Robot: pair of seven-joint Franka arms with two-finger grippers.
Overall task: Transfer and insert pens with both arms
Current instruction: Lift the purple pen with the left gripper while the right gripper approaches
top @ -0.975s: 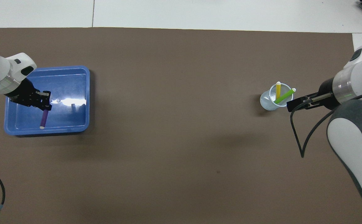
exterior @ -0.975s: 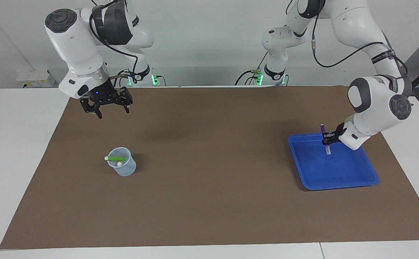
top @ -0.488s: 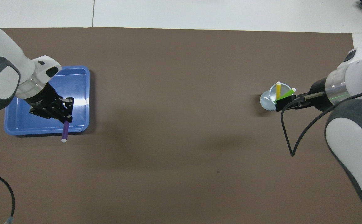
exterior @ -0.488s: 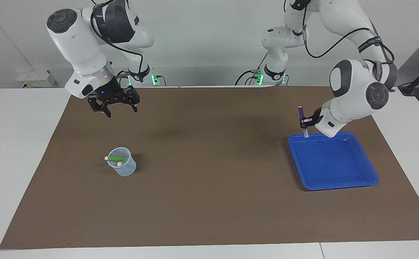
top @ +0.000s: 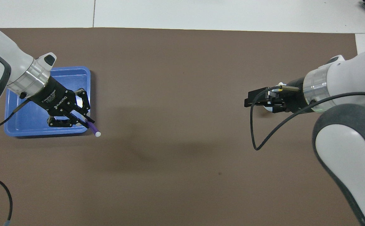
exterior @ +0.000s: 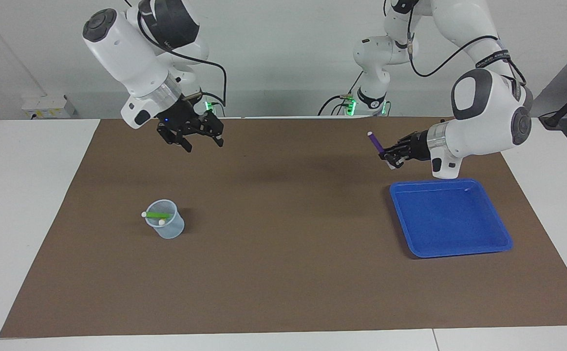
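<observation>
My left gripper [exterior: 388, 157] is shut on the purple pen [exterior: 375, 142] and holds it tilted in the air, over the mat just beside the blue tray [exterior: 500, 229]. In the overhead view the left gripper [top: 82, 121] holds the purple pen [top: 92, 128] past the tray's [top: 22, 125] edge. My right gripper [exterior: 202, 143] is open and empty, high over the mat. A clear cup [exterior: 169, 228] holds the green pen [exterior: 157, 215]. The yellow pen is mostly hidden. In the overhead view the right gripper [top: 250, 99] covers the cup.
The tray holds nothing. A brown mat [exterior: 283, 273] covers most of the white table [exterior: 15, 204]. A black cable [top: 254, 131] hangs in a loop from the right wrist.
My left gripper lifted the purple pen out of the tray, tilted it and moved it toward the table's middle. My right gripper moved toward the middle too, now over the cup seen from above.
</observation>
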